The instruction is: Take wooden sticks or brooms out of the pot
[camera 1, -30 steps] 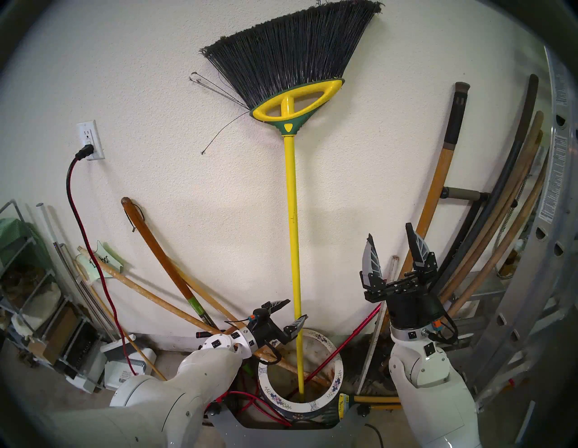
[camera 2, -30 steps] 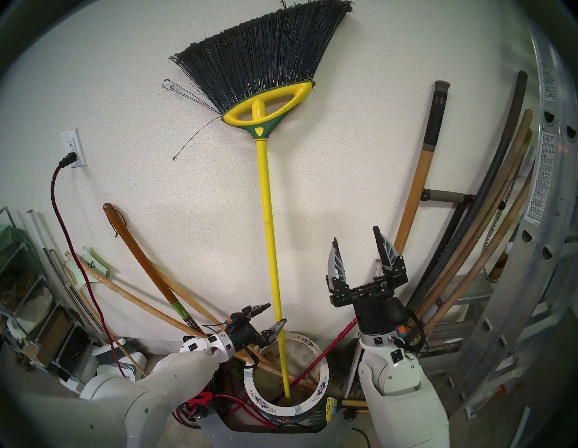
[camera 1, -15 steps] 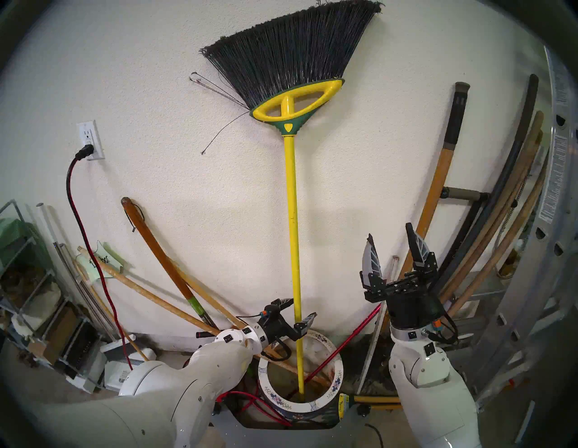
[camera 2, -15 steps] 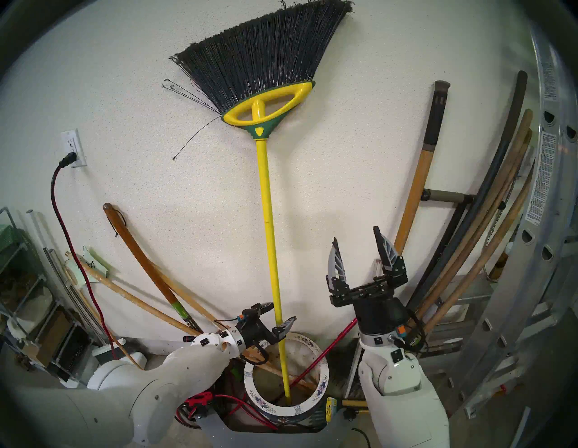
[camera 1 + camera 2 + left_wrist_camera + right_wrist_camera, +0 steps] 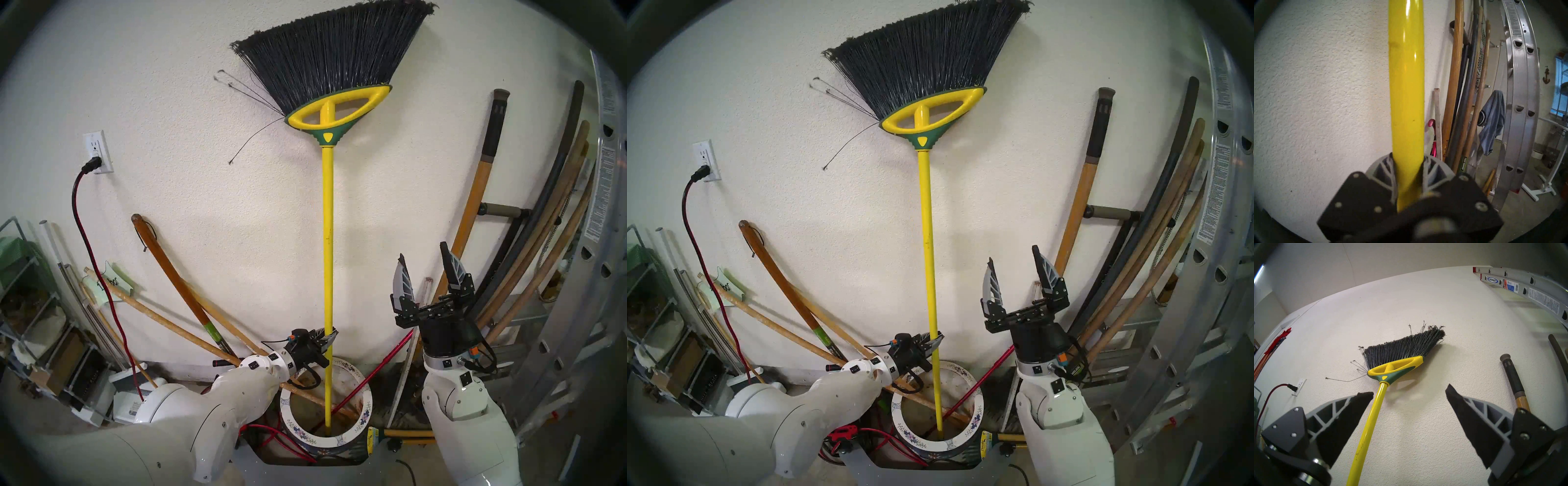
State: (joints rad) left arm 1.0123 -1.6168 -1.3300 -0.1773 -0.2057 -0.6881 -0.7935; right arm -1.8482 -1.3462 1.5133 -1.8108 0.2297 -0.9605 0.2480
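The broom (image 5: 327,217) has a yellow pole, a yellow-and-green head and dark bristles; it stands upright in the pot (image 5: 367,405), a round ceramic pot with a white flowered rim. My left gripper (image 5: 328,336) is shut on the yellow pole just above the pot's rim; the left wrist view shows the fingers (image 5: 1386,169) clamped on the pole (image 5: 1407,84). A tan wooden pole (image 5: 315,397) and a thin red rod (image 5: 373,373) also lie in the pot. My right gripper (image 5: 424,271) is open and empty, pointing up to the right of the broom (image 5: 1373,412).
Several wooden handles (image 5: 169,271) lean on the wall at left, near a red cord (image 5: 81,224) and an outlet. More poles (image 5: 549,230) and an aluminium ladder (image 5: 607,203) stand at right. A shelf rack (image 5: 20,305) is at far left.
My left gripper moved right onto the yellow pole and shut on it. The broom has tilted, its head shifting to the right. The right arm has not moved.
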